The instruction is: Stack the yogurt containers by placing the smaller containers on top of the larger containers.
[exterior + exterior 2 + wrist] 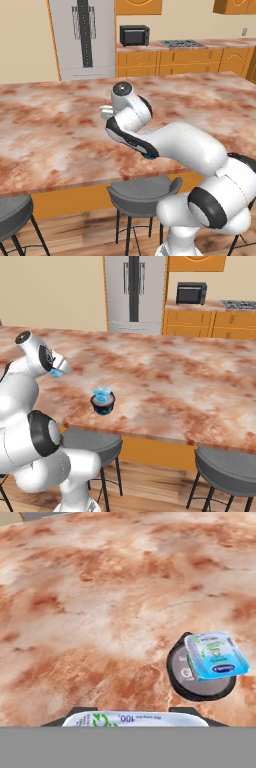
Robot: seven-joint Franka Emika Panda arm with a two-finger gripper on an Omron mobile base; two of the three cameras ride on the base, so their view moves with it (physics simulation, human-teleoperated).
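In the hand view, a small light-blue yogurt cup (135, 718) sits right at the bottom edge, between the dark tips of the hand (135, 714). The tips are clamped on its two sides, and its white label faces the camera. In the right base view this held cup (55, 373) shows as a blue patch at the end of the arm, above the near left part of the desk (165, 376).

A little further out on the marbled desk stands the dark round cup (200, 684), upright, near the front edge. A second small blue cup (216, 655) rests on its grey top, upright and about in the middle, within the rim. The right base view shows the same pair, blue cup (102, 393) on dark cup (103, 405).

Stools (227, 468) stand below the desk's front edge. Beyond the desk are a fridge (134, 291) and a microwave (191, 293).
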